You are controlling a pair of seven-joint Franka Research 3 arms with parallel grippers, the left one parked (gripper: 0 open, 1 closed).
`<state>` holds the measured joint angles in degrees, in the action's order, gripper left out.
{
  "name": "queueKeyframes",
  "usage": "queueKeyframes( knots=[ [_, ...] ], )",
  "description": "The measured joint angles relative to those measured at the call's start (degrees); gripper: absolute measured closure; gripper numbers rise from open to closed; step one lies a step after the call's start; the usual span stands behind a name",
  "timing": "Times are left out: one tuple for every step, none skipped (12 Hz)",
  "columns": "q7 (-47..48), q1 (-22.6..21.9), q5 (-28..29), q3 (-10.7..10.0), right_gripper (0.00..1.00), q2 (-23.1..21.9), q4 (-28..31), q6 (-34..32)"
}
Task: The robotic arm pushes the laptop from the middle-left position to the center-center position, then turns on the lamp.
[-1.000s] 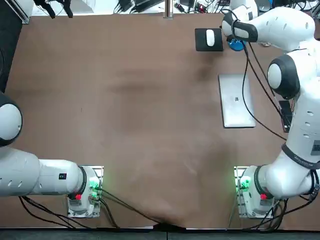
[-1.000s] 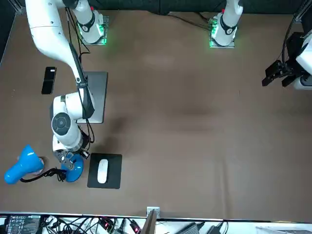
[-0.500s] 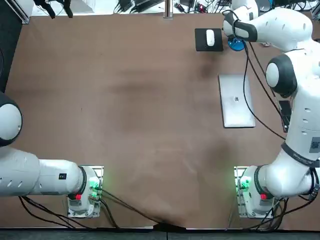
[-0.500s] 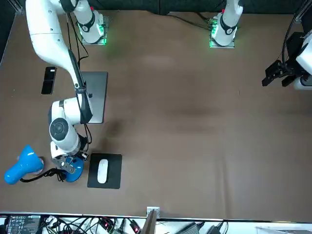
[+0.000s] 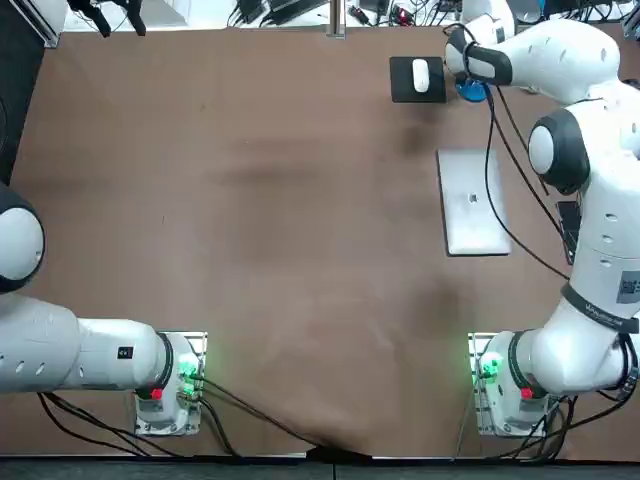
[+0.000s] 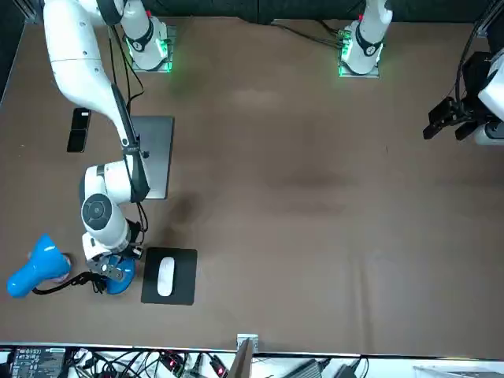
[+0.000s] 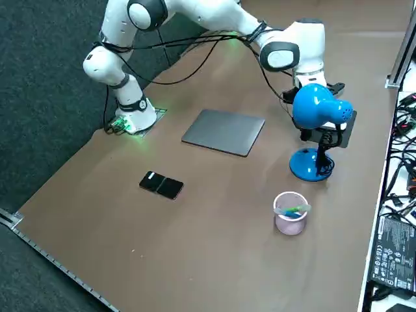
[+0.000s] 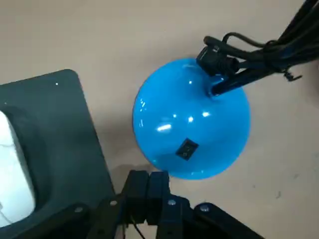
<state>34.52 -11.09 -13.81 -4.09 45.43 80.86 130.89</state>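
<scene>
The closed grey laptop point(image 5: 475, 203) lies flat at the table's right, also visible in the front view point(image 6: 153, 157) and the side view point(image 7: 224, 132). Beyond it stands the blue lamp, its round base point(image 6: 120, 277) beside the mouse pad and its head point(image 7: 318, 107) pointing outward. In the wrist view the base point(image 8: 192, 117) carries a small black switch point(image 8: 187, 149). My right gripper point(image 8: 149, 185) is shut with nothing in it, its tips at the base's rim close to the switch. From the front the gripper point(image 6: 109, 268) hangs over the base.
A white mouse point(image 5: 420, 74) rests on a black pad point(image 6: 185, 285) beside the lamp. A black phone point(image 7: 162, 184) lies near the table's right edge, and a pink cup point(image 7: 290, 212) with a pen stands past the lamp. Cables point(image 8: 249, 47) run from the lamp's stem.
The right arm's wrist has shifted slightly over the lamp base. The laptop and the lamp have stayed in place.
</scene>
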Motion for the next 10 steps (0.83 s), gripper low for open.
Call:
queueKeyframes(
  knots=[
    [-0.8, 0.2, 0.0, 0.0, 0.98, 0.0, -0.1, 0.0],
    [-1.6, 0.4, 0.0, 0.0, 0.98, 0.0, -0.1, 0.0],
    [-2.3, 0.6, 0.0, -0.1, 0.98, 0.1, -0.1, 0.0],
    [-3.2, 0.7, 0.0, -0.1, 0.98, 0.1, -0.1, 0.0],
    [-3.8, 0.8, 0.0, -0.1, 0.98, 0.2, -0.1, 0.1],
    [-4.6, 0.8, 0.0, 0.0, 0.98, 0.3, -0.1, 0.2],
    [-5.3, 0.8, 0.0, -0.1, 0.98, 0.5, -0.1, 0.5],
    [-6.1, 1.0, 0.0, -0.1, 0.98, 0.6, -0.1, 0.8],
    [-7.9, 1.4, 0.0, -0.1, 0.98, 0.8, -0.1, 1.2],
    [-8.4, 1.6, 0.0, -0.1, 0.98, 0.9, -0.2, 1.3]
  ],
)
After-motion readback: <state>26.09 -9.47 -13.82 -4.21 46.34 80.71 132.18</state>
